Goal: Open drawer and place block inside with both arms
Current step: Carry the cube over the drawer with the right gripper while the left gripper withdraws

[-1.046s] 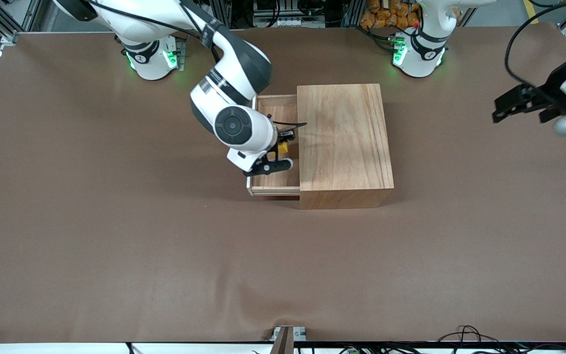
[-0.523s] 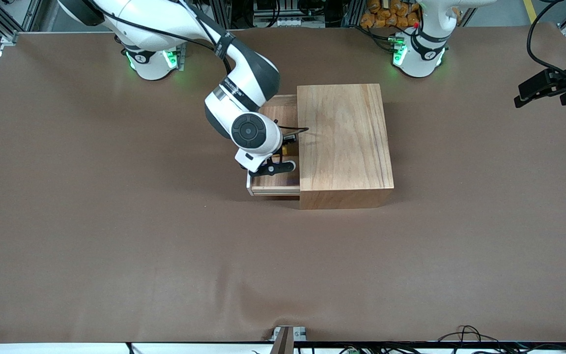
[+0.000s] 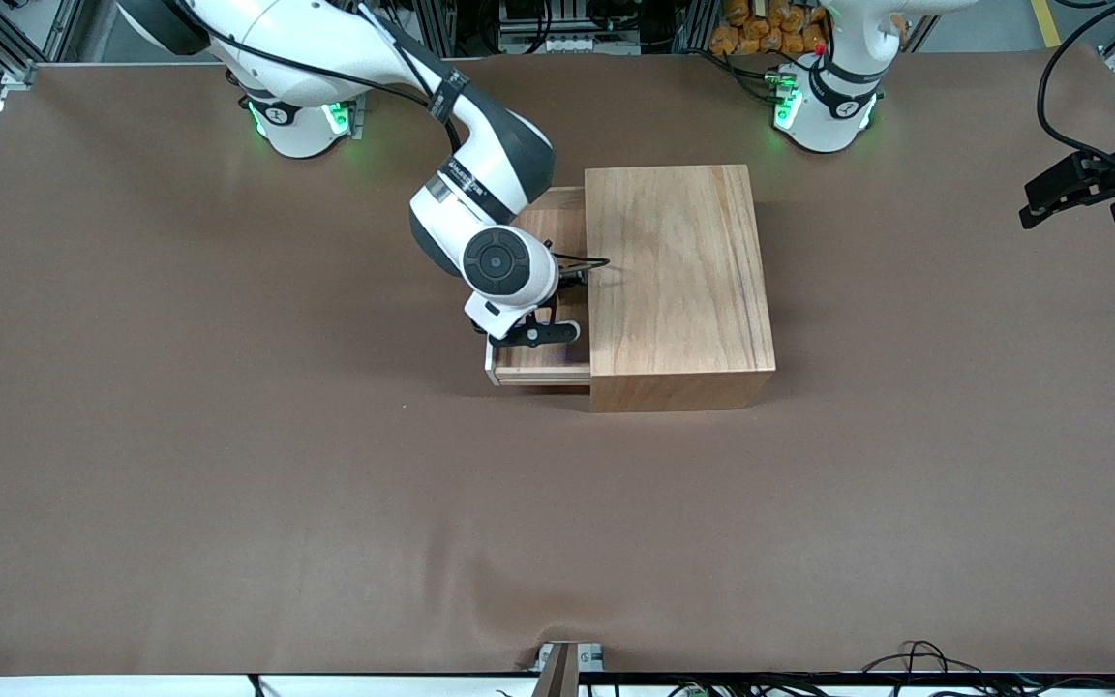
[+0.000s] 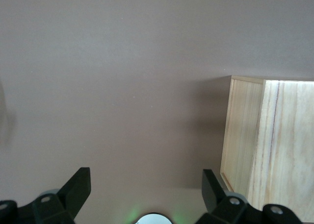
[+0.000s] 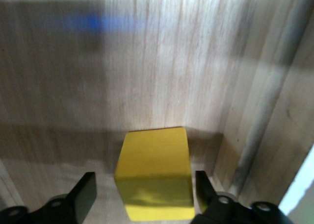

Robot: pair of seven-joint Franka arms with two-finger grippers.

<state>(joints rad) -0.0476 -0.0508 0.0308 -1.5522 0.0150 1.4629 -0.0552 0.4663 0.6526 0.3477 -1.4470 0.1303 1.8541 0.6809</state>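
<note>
The drawer (image 3: 543, 363) stands pulled out of the light-wood box (image 3: 678, 271) toward the right arm's end of the table. My right gripper (image 3: 546, 312) is down inside the drawer. In the right wrist view the yellow block (image 5: 154, 172) sits on the drawer's wooden floor (image 5: 147, 62) between my right gripper's (image 5: 144, 194) open fingers, with a clear gap at one finger (image 5: 87, 187). The block is hidden in the front view. My left gripper (image 3: 1066, 194) hangs open and empty over the table at the left arm's end, and its wrist view (image 4: 146, 185) shows bare table.
The wooden box also shows in the left wrist view (image 4: 274, 150). The drawer's white front panel (image 3: 491, 366) edges the open tray. The brown table (image 3: 325, 484) spreads wide nearer the front camera.
My right gripper has gone lower into the drawer, and the block no longer shows in the front view. My left gripper has drawn away toward the table's edge at the left arm's end.
</note>
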